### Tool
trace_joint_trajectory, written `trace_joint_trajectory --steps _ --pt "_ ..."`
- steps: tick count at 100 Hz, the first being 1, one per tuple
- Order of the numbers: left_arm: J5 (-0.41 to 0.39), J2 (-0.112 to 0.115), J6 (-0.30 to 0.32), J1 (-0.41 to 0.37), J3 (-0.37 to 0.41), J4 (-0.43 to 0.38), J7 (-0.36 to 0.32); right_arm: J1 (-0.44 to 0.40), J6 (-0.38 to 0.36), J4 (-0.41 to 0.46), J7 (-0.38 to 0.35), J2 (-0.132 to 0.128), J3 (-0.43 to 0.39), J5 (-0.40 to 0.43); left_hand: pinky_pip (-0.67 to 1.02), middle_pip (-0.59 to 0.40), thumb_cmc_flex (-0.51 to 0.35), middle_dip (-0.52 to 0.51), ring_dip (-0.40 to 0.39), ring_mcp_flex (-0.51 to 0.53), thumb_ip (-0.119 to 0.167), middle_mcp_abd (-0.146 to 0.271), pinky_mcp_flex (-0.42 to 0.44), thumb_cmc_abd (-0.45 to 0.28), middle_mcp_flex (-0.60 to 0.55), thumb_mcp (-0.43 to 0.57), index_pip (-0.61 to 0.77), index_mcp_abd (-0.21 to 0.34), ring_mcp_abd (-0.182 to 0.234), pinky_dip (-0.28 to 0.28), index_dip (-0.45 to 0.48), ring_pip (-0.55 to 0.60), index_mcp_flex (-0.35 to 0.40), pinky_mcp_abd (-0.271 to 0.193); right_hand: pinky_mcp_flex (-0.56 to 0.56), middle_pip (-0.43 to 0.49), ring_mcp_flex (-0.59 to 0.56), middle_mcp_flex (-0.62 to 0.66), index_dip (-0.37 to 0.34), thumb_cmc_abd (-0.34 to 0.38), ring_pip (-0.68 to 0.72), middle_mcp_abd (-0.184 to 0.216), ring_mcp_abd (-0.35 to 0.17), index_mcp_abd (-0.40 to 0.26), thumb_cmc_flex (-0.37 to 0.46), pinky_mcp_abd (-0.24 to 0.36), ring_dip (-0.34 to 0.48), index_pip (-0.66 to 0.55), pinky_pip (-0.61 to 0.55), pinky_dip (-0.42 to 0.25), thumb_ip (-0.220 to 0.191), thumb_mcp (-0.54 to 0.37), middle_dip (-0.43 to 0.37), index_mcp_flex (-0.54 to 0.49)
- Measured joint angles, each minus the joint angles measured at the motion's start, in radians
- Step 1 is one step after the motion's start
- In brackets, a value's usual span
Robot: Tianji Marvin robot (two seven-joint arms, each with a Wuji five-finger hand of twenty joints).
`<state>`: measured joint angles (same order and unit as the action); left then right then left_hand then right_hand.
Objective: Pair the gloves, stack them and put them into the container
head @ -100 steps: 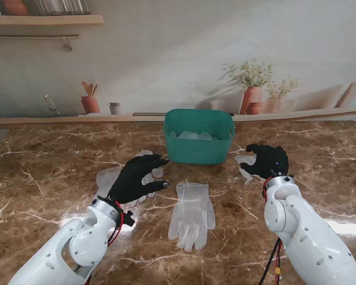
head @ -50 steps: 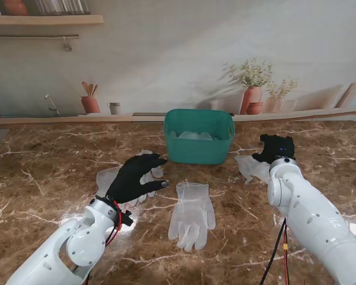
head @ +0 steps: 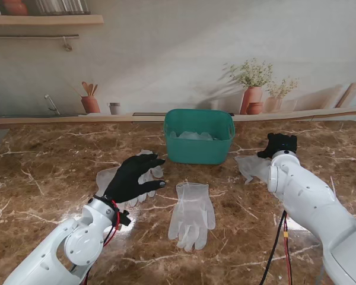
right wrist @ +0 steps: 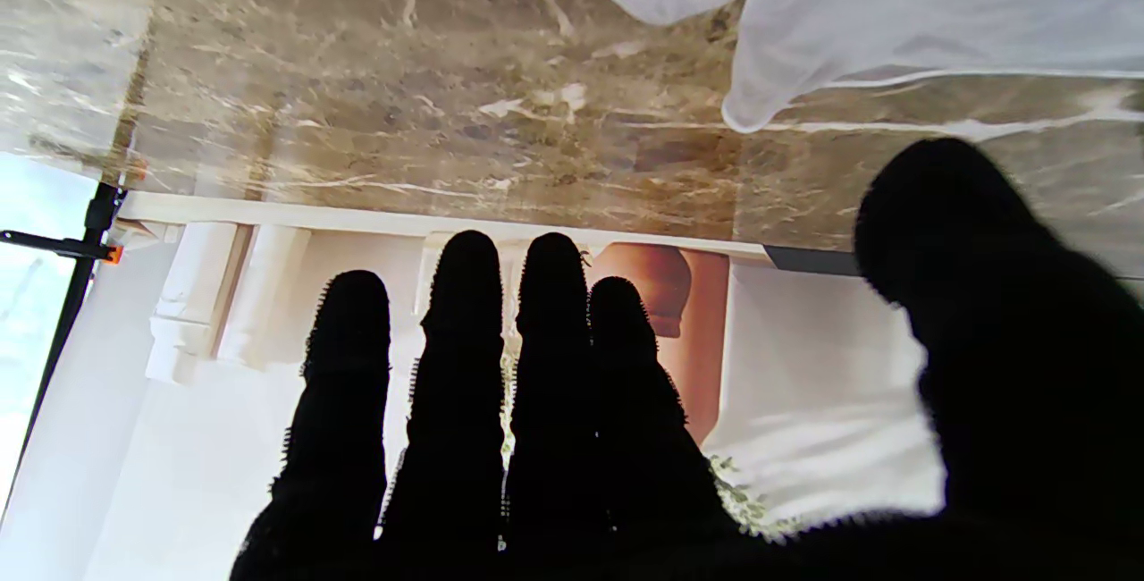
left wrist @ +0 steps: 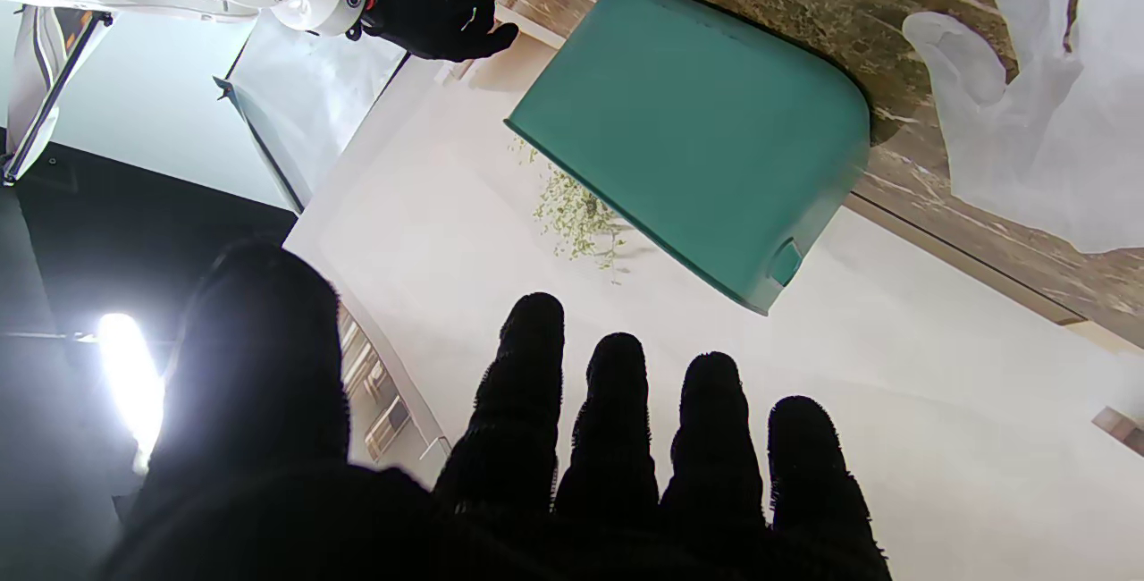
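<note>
fingers spread and empty, left hand (head: 132,177) hovers over a glove (head: 110,178); right hand (head: 279,144) open, holding nothing.

No legible text anywhere

Container (head: 199,144): teal-green, plain; pale translucent contents.
Gloves, translucent white, no print: one at 6 o'clock of container (head: 192,214); one at 8 o'clock, partly under L hand (head: 110,177); one at 3 o'clock (head: 253,167).
L hand (head: 131,177) & R hand (head: 278,144): black, fuzzy covering.
Arms (head: 311,205): glossy white shells; red wiring at L wrist.
Table (head: 47,178): brown marble w/ white veins.
Backdrop: beige wall print w/ terracotta pots (head: 251,98).
</note>
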<state>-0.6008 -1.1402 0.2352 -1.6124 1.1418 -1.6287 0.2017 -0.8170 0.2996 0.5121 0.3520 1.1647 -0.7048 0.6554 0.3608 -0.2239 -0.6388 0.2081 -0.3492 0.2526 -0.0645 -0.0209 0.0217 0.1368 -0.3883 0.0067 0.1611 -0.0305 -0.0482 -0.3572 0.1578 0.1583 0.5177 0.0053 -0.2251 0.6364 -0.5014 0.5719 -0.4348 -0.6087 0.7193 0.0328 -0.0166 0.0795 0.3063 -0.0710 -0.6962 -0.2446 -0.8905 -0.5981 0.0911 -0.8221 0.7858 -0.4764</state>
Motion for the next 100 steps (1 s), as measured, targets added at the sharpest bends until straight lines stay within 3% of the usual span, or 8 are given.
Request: trace_joint_trajectory --steps 21,32,49,69,73,80,86,100 --pt "-0.004 0.002 -0.004 -0.002 0.004 -0.002 -0.002 0.061 -0.009 -0.120 -0.014 0.045 0.092 -0.096 -0.001 0.000 0.000 0.000 0.000 0.000 0.000 0.000 0.000 0.000 0.000 0.000 0.011 0.000 0.012 0.000 0.000 0.000 0.001 0.000 0.088 0.021 0.131 -0.087 0.000 0.026 0.014 -0.005 0.001 -0.016 0.000 0.014 -0.021 -0.020 0.060 -0.001 0.000 0.066 0.064 -0.003" --pt "-0.005 0.003 -0.006 -0.002 0.005 -0.003 -0.006 0.092 -0.035 -0.213 -0.013 0.083 0.117 -0.151 -0.001 0.000 0.000 0.000 0.001 0.000 0.000 0.000 0.000 0.000 0.000 0.000 0.012 0.000 0.012 0.000 0.000 0.000 0.001 0.000 0.110 -0.022 0.158 -0.124 -0.013 0.033 -0.015 -0.005 0.001 -0.028 0.000 0.014 -0.021 -0.051 0.083 -0.012 0.000 0.084 0.064 -0.047" --pt "-0.003 0.004 -0.009 -0.002 0.006 -0.006 -0.015 0.103 -0.065 -0.249 -0.022 0.100 0.139 -0.175 -0.012 0.000 0.000 0.000 0.006 0.000 0.000 0.000 0.000 0.000 0.000 0.000 0.012 0.000 0.012 0.001 0.000 0.000 0.001 0.000 0.122 -0.075 0.185 -0.134 -0.048 0.026 -0.032 -0.003 0.000 -0.048 0.010 0.024 0.003 -0.095 0.104 -0.026 0.000 0.084 0.004 -0.120" --pt "-0.003 0.005 -0.011 -0.002 0.006 -0.006 -0.017 0.100 -0.082 -0.249 -0.034 0.104 0.138 -0.178 -0.022 0.000 0.000 0.000 0.007 0.000 0.000 0.000 0.000 0.000 0.000 0.000 0.013 0.000 0.012 0.001 0.000 0.000 0.001 0.000 0.102 -0.076 0.183 -0.088 -0.131 -0.099 -0.028 -0.002 -0.008 -0.100 0.063 0.029 0.004 -0.177 0.111 -0.062 0.006 -0.162 -0.027 -0.238" --pt "-0.003 0.005 -0.013 -0.002 0.006 -0.006 -0.019 0.099 -0.081 -0.248 -0.027 0.105 0.139 -0.178 -0.023 0.000 0.000 0.000 0.007 0.000 0.000 0.000 0.000 0.000 0.000 0.000 0.013 0.000 0.012 0.001 0.000 0.000 0.001 0.000 0.092 -0.068 0.173 -0.069 -0.155 -0.107 -0.017 0.002 -0.009 -0.117 0.090 0.030 0.005 -0.223 0.110 -0.063 0.041 -0.179 -0.031 -0.270" --pt "-0.003 0.006 -0.015 -0.002 0.006 -0.007 -0.022 0.095 -0.080 -0.248 0.003 0.106 0.139 -0.177 -0.024 0.000 0.000 0.000 0.007 0.000 0.000 0.000 0.000 0.000 0.000 0.000 0.013 0.000 0.012 0.001 0.000 0.000 0.001 0.000 0.074 -0.060 0.162 -0.016 -0.100 -0.133 -0.015 0.014 -0.019 -0.246 0.163 0.030 0.015 -0.507 0.108 -0.074 0.153 -0.190 -0.034 -0.323" --pt "-0.004 0.006 -0.015 -0.002 0.007 -0.008 -0.025 0.089 -0.086 -0.248 0.037 0.107 0.138 -0.174 -0.024 0.000 0.000 0.000 0.007 0.000 0.000 0.000 0.000 0.000 0.000 0.000 0.014 0.000 0.012 0.001 0.000 0.000 0.001 0.000 0.063 -0.056 0.140 0.019 -0.089 -0.133 -0.007 0.024 -0.022 -0.310 0.181 0.032 0.016 -0.627 0.095 -0.075 0.164 -0.190 -0.034 -0.378" --pt "-0.005 0.007 -0.015 -0.004 0.011 -0.010 -0.027 0.075 -0.145 -0.249 0.072 0.107 0.109 -0.170 -0.025 0.000 0.000 0.000 0.007 0.000 0.000 0.001 0.000 0.000 0.000 0.000 0.024 0.000 0.012 0.001 0.000 0.000 0.001 0.000 0.060 -0.052 0.140 0.039 -0.117 -0.129 -0.007 0.028 -0.031 -0.345 0.178 0.034 0.016 -0.677 0.082 -0.078 0.164 -0.199 -0.036 -0.402"
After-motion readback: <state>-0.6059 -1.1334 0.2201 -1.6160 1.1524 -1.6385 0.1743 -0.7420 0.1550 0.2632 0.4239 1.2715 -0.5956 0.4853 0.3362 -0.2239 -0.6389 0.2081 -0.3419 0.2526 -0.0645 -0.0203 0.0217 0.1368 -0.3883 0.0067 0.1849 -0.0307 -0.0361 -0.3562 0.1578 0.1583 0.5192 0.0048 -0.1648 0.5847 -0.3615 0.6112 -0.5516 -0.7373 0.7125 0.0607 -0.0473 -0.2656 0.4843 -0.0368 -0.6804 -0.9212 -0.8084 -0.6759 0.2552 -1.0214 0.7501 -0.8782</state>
